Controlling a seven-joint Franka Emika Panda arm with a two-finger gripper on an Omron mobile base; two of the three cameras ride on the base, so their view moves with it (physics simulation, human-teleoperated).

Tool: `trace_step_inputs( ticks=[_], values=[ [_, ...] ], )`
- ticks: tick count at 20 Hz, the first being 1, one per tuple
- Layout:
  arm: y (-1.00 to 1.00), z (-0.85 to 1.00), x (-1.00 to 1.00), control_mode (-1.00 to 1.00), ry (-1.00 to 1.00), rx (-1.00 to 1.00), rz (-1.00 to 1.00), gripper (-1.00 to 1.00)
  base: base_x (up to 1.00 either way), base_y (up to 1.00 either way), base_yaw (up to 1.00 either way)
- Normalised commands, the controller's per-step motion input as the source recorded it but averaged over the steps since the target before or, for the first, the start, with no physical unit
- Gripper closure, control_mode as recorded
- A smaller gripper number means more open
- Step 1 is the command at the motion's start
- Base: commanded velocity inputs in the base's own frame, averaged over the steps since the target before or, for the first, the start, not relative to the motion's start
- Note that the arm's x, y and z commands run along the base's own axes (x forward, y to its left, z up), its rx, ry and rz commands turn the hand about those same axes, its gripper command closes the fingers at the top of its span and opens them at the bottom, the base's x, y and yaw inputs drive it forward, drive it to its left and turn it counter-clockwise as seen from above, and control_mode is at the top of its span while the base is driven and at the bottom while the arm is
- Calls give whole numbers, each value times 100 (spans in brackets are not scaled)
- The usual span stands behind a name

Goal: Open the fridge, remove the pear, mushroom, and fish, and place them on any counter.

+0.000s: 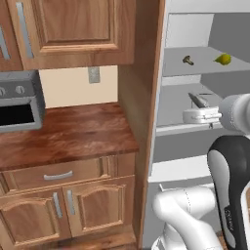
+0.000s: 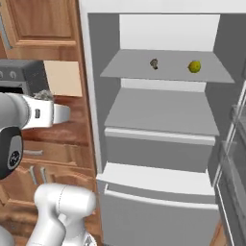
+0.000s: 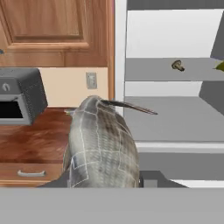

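Note:
The fridge (image 2: 161, 156) stands open, its door (image 2: 235, 158) swung out to the right. On its upper shelf lie the brown mushroom (image 2: 154, 63) and, to its right, the yellow-green pear (image 2: 194, 66). My gripper (image 3: 107, 179) is shut on the silvery-grey fish (image 3: 103, 144), which stands up large in the hand view with its tail pointing towards the fridge. From the left base view the fish (image 1: 197, 100) hangs in front of the middle shelf, right of the dark wood counter (image 1: 68, 132). The mushroom (image 3: 177, 65) also shows in the hand view.
A grey toaster oven (image 1: 17, 100) sits at the counter's left end. Wooden wall cabinets (image 1: 73, 29) hang above it, and a tall wooden panel (image 1: 146, 122) separates the counter from the fridge. Drawers and cabinet doors (image 1: 58, 195) are below.

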Motion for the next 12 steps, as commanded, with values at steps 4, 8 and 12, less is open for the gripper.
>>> trace_step_inputs(
  ticks=[4, 8, 12],
  values=[
    [0, 0, 0, 100, 0, 0, 0, 100, -8, 100, 0],
    [0, 0, 0, 100, 0, 0, 0, 100, 8, 100, 0],
    [0, 0, 0, 100, 0, 0, 0, 100, 11, 97, 0]
  ],
)
